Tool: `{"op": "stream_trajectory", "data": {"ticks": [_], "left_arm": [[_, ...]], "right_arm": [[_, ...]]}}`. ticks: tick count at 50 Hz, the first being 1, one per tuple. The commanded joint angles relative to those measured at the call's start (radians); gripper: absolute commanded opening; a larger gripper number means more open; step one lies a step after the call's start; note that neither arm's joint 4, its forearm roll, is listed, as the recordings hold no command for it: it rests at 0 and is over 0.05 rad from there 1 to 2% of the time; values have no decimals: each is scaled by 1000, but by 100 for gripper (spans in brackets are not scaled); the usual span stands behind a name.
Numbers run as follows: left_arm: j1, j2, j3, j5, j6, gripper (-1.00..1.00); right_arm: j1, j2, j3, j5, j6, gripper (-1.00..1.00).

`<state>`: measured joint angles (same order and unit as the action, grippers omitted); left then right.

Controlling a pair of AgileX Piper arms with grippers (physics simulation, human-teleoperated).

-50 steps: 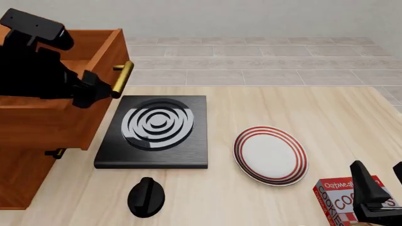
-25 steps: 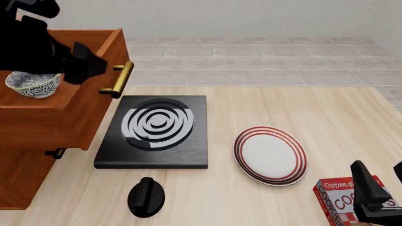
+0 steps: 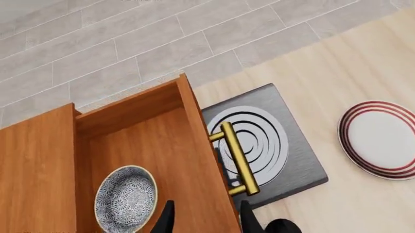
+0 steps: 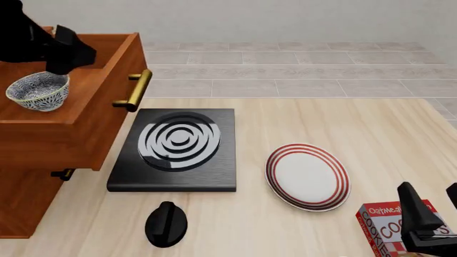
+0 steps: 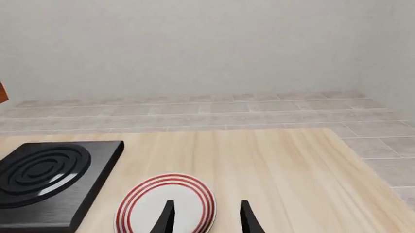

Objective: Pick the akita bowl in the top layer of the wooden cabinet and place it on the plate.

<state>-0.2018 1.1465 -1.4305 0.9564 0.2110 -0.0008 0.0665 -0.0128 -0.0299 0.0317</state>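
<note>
The akita bowl [image 4: 38, 91] sits upright in the pulled-out top layer [image 4: 85, 115] of the wooden cabinet [image 4: 21, 198], near the view's left edge. My left gripper [image 4: 74, 53] hangs open above the drawer, just up and right of the bowl, touching nothing. In the left wrist view the bowl [image 3: 125, 198] lies below, beside the open gripper [image 3: 206, 221], and the brass handle [image 3: 234, 158] shows at the drawer front. The plate [image 4: 307, 176] lies bare on the table to the right. My right gripper [image 4: 431, 222] stays open low at the front right; its wrist view shows the plate [image 5: 165, 204] ahead.
A black square slab with white spiral rings [image 4: 175, 149] lies between cabinet and plate. A black knob-shaped object [image 4: 166, 224] stands in front of it. A red cookie box [image 4: 386, 227] is beside my right gripper. A lower drawer handle [image 4: 63, 174] pokes out.
My left gripper has risen and drawn back to the left from the brass handle, uncovering the bowl in the open drawer. The right arm has not moved.
</note>
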Motion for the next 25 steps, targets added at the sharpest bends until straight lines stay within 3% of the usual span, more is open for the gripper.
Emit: {"op": "stream_trajectory", "data": {"ticks": [1,10,14,17,25], "left_arm": [[27,54,-103,49,-44,100],[79,46,-94,46,30,100],[93,64,-101,61,0,100],[134,60,-73,41,42,100],[174,71,-61,36,66,100]], "right_arm": [[3,2,-1,-2,-3,100],[5,-3,-1,5,-4,100],[5,1,-1,1,-4,100],[4,3,-1,-1,-3,100],[4,5,-1,-3,-2,100]]}}
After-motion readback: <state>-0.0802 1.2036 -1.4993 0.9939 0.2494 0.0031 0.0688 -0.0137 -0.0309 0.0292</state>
